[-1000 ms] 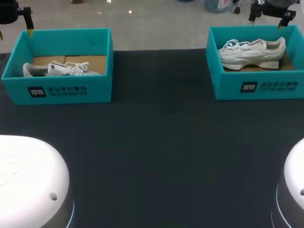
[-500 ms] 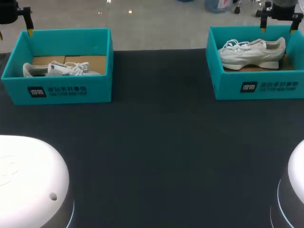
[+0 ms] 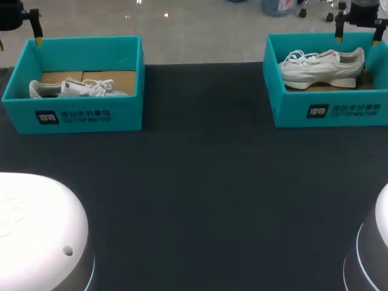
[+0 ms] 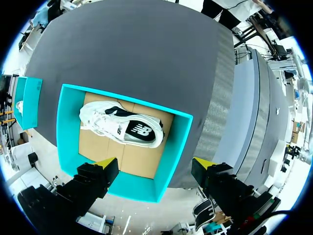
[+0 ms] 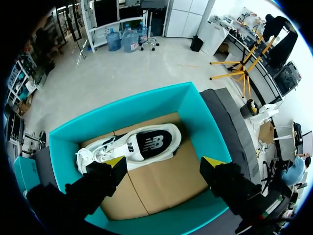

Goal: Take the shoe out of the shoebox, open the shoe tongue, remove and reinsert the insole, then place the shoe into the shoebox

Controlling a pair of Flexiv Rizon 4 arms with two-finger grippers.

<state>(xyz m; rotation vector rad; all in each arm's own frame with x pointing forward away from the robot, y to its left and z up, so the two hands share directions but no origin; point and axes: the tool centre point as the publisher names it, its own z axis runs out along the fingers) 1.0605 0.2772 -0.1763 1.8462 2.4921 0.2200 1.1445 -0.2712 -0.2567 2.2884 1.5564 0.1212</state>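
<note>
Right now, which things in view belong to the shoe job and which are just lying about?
Job: right shoebox, right shoe inside it, right gripper open above; left shoebox, left shoe inside, left gripper open above.
Just there: table, white arm bases at its near corners.

White right shoe [image 3: 321, 68] sideways in teal right shoebox [image 3: 285, 109], left shoe [image 3: 73, 88] in left shoebox [image 3: 124, 115]

place: robot lab, probably — black table [image 3: 200, 182] | left arm [image 3: 36, 230] | right arm [image 3: 374, 242]
</note>
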